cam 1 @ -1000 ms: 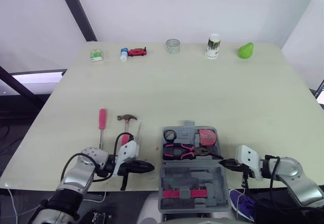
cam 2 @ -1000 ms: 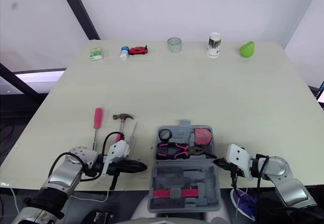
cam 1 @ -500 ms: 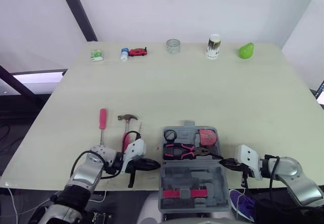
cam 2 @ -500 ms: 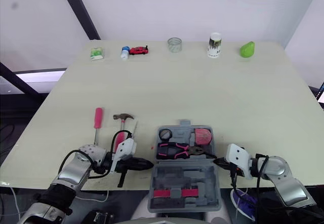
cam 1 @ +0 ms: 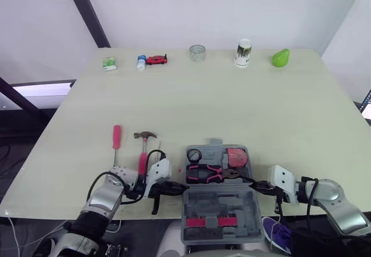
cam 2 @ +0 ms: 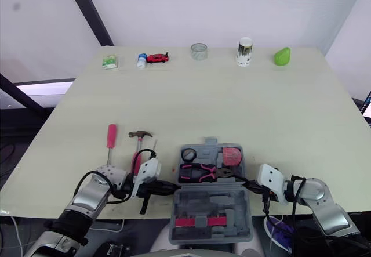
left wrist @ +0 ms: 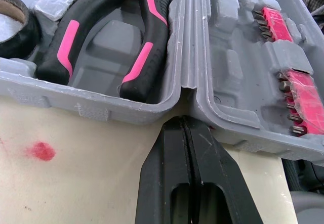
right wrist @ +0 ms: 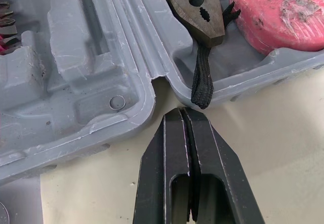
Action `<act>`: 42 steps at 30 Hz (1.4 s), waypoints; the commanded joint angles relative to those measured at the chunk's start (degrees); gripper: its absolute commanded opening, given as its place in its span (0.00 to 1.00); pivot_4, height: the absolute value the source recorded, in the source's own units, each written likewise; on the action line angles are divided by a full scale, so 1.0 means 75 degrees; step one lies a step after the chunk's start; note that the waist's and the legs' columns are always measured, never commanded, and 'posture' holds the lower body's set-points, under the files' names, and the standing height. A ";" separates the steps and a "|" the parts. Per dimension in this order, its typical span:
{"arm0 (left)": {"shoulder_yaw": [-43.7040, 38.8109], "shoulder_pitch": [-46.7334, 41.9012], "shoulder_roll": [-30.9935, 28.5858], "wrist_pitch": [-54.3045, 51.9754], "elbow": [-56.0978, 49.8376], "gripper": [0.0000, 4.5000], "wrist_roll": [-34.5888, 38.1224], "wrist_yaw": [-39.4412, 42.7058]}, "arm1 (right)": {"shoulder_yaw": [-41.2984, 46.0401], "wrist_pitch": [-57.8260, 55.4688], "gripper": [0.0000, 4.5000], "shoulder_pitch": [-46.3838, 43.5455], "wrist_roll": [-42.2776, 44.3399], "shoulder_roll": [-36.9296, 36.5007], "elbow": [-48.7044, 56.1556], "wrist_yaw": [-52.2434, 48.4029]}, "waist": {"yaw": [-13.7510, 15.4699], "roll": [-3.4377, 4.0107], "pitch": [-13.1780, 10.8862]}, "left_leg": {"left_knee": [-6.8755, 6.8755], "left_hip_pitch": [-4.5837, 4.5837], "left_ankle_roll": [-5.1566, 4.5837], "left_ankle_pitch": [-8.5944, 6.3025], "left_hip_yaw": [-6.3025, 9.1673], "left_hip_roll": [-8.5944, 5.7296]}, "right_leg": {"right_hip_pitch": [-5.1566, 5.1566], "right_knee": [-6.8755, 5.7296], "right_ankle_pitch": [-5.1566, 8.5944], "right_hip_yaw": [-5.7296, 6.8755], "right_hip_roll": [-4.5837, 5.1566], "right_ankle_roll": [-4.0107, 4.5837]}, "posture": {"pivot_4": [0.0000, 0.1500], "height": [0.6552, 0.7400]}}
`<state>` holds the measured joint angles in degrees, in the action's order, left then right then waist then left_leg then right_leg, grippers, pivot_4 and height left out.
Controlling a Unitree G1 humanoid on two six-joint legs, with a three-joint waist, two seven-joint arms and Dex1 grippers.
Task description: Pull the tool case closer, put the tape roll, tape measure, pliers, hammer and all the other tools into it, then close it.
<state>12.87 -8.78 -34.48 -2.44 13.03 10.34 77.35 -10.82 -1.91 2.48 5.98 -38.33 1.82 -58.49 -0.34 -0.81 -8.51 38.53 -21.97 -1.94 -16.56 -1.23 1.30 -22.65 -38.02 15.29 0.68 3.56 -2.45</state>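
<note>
With fingers pinched shut and empty, the left gripper (left wrist: 183,121) and right gripper (right wrist: 180,112) sit at opposite hinge ends of the open tool case (cam 1: 215,199) at the table's near edge, likely to square it, while the hammer (cam 1: 142,152) lies outside, to its left.

pliers (cam 1: 204,174) in tool case (cam 1: 217,202) | hammer (cam 1: 142,154) left of tool case | screwdriver (cam 1: 116,137) left of hammer
</note>
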 commanded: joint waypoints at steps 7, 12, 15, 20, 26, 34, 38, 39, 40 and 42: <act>-0.0141 -0.0144 0.0138 -0.0434 -0.0271 0.01 0.0290 -0.0199 | 0.0141 -0.0287 0.00 -0.0190 0.0365 -0.0021 0.0401 -0.0191 | 0.0003 0.0000 0.0000 | 0.0002 -0.0001 0.0000 0.0000 0.0001 0.0000 | 0.0000 -0.0001 -0.0001 0.0001 0.0000 -0.0001 | 1.00 1.00; -0.0261 -0.0308 0.0228 -0.0376 -0.0084 0.01 0.0229 -0.0480 | 0.0180 -0.0284 0.00 -0.0447 0.0382 0.0114 0.0178 -0.0112 | -0.0003 -0.0001 -0.0001 | 0.0002 -0.0001 0.0000 0.0000 0.0000 -0.0001 | 0.0000 -0.0001 -0.0001 -0.0001 0.0000 -0.0002 | 1.00 1.00; -0.0247 -0.0389 0.0259 -0.0414 -0.0023 0.01 0.0210 -0.0580 | 0.0163 -0.0291 0.00 -0.0583 0.0358 0.0195 0.0071 -0.0070 | -0.0002 -0.0001 0.0000 | 0.0003 -0.0001 0.0000 0.0000 0.0002 -0.0001 | 0.0000 -0.0004 -0.0001 0.0000 0.0000 -0.0002 | 1.00 1.00; -0.0171 -0.0562 0.0364 -0.0405 0.0158 0.01 0.0090 -0.0791 | 0.0032 -0.0278 0.00 -0.0945 0.0222 0.0454 -0.0207 0.0081 | -0.0011 -0.0001 -0.0001 | 0.0004 -0.0002 0.0001 0.0001 -0.0001 -0.0002 | -0.0001 -0.0002 -0.0002 -0.0001 0.0000 -0.0003 | 1.00 1.00; -0.0152 -0.0852 0.0576 -0.0550 0.0385 0.01 -0.0052 -0.1044 | -0.0037 -0.0165 0.00 -0.1424 -0.0009 0.0819 -0.0644 0.0342 | -0.0018 0.0000 0.0000 | 0.0010 0.0001 0.0002 0.0002 0.0001 -0.0003 | 0.0000 -0.0010 -0.0008 -0.0004 -0.0001 -0.0010 | 1.00 1.00; -0.0437 -0.1263 0.0852 -0.0636 0.0885 0.01 -0.0170 -0.1602 | -0.0100 -0.0142 0.00 -0.1666 -0.0151 0.1089 -0.0876 0.0399 | -0.0011 0.0000 0.0000 | 0.0034 0.0000 0.0002 0.0003 0.0002 -0.0004 | 0.0011 -0.0013 -0.0016 -0.0007 -0.0001 -0.0022 | 1.00 1.00; -0.0506 -0.1250 0.0763 -0.0616 0.0913 0.01 -0.0165 -0.1560 | -0.0097 -0.0186 0.00 -0.1679 -0.0160 0.1159 -0.0850 0.0416 | -0.0049 0.0000 0.0000 | 0.0034 0.0001 0.0002 0.0003 0.0002 -0.0003 | 0.0011 -0.0016 -0.0016 -0.0008 -0.0003 -0.0021 | 1.00 1.00; -0.0531 -0.1249 0.0738 -0.0618 0.0914 0.01 -0.0157 -0.1554 | -0.0099 -0.0195 0.00 -0.1690 -0.0165 0.1173 -0.0849 0.0420 | -0.0053 0.0000 0.0000 | 0.0034 0.0001 0.0002 0.0003 0.0003 -0.0003 | 0.0010 -0.0017 -0.0016 -0.0008 -0.0004 -0.0021 | 1.00 1.00; -0.0559 -0.1251 0.0708 -0.0633 0.0917 0.01 -0.0144 -0.1547 | -0.0102 -0.0203 0.00 -0.1711 -0.0171 0.1192 -0.0860 0.0427 | -0.0054 0.0000 0.0000 | 0.0034 0.0001 0.0002 0.0003 0.0003 -0.0002 | 0.0010 -0.0018 -0.0016 -0.0008 -0.0004 -0.0021 | 1.00 1.00; -0.0588 -0.1229 0.0654 -0.0650 0.0890 0.01 -0.0124 -0.1523 | -0.0114 -0.0211 0.00 -0.1738 -0.0185 0.1224 -0.0872 0.0439 | -0.0063 0.0000 0.0000 | 0.0034 0.0001 0.0002 0.0003 0.0003 -0.0002 | 0.0010 -0.0019 -0.0016 -0.0009 -0.0005 -0.0021 | 1.00 1.00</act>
<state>8.83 -17.39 -29.80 -7.38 20.80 8.93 66.27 -10.27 -4.61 -9.21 3.67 -30.62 -7.07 -54.71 -0.82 -0.80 -8.51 38.78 -21.96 -1.93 -16.54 -1.21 1.28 -22.59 -38.16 15.17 0.61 3.52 -2.61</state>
